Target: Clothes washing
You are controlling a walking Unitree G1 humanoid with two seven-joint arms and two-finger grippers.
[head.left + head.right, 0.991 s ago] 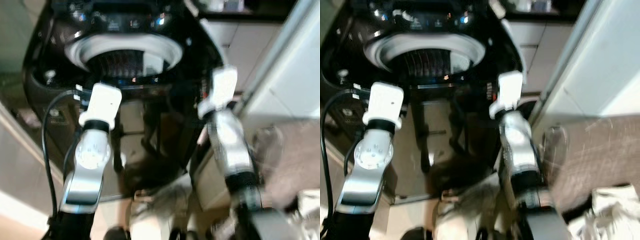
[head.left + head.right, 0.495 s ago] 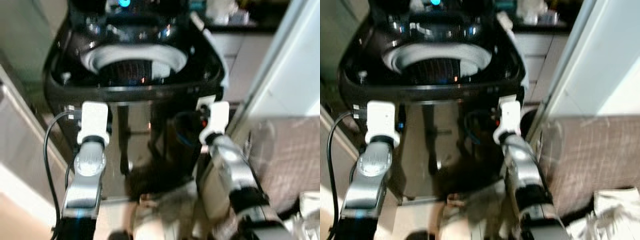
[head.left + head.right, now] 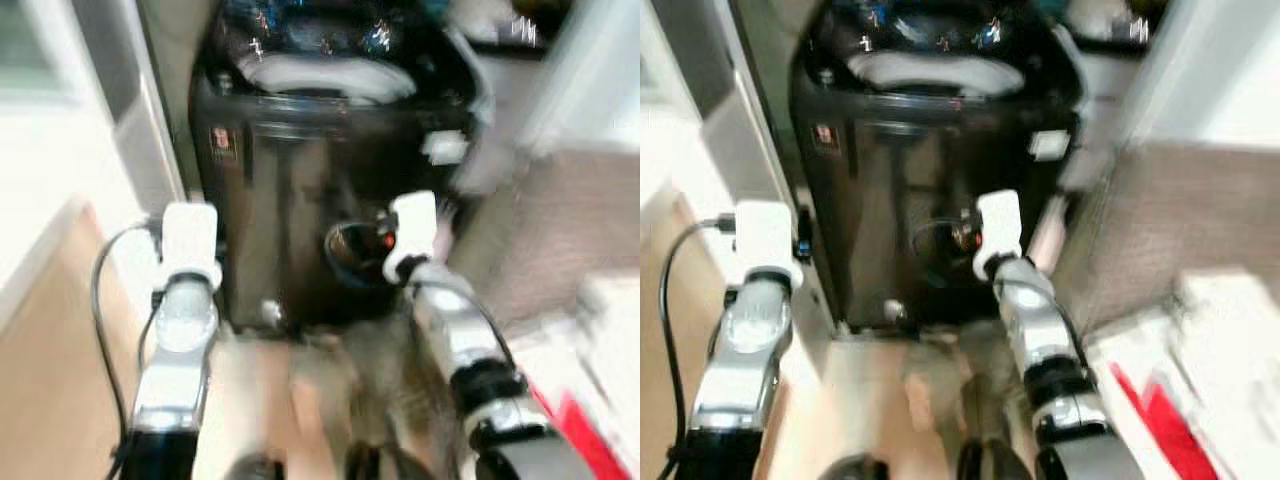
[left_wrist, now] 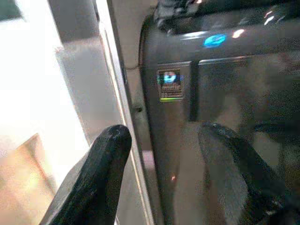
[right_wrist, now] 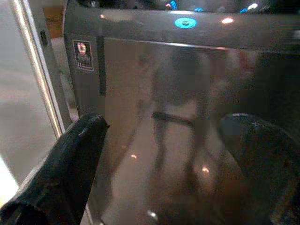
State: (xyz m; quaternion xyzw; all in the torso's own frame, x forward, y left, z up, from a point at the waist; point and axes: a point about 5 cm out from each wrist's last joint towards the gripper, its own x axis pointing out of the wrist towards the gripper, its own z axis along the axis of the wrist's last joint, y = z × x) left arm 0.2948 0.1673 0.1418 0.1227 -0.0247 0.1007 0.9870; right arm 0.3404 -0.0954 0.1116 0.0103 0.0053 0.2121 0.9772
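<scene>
A glossy black top-loading washing machine [image 3: 330, 180] stands ahead, its lid up and the white rim of the drum opening [image 3: 320, 75] visible at the top. Both silver arms are held out in front of its dark front panel, short of touching it. In the left wrist view my left gripper [image 4: 161, 136] is open and empty, aimed at the machine's left front corner with its small label [image 4: 169, 84]. My right gripper [image 5: 166, 124] is open and empty too, facing the shiny front panel [image 5: 187, 140]. No clothes can be made out in the blurred drum.
A white door frame and wall [image 3: 70, 130] stand close on the machine's left. Wooden floor [image 3: 50, 380] lies at the lower left, grey-brown fabric [image 3: 1200, 220] on the right. White and red items [image 3: 1190, 390] lie at the lower right. A black cable [image 3: 105, 310] loops off my left arm.
The whole picture has shifted: the camera has drawn back, so the machine sits farther off with its full front showing. Both arms stay held out in front.
</scene>
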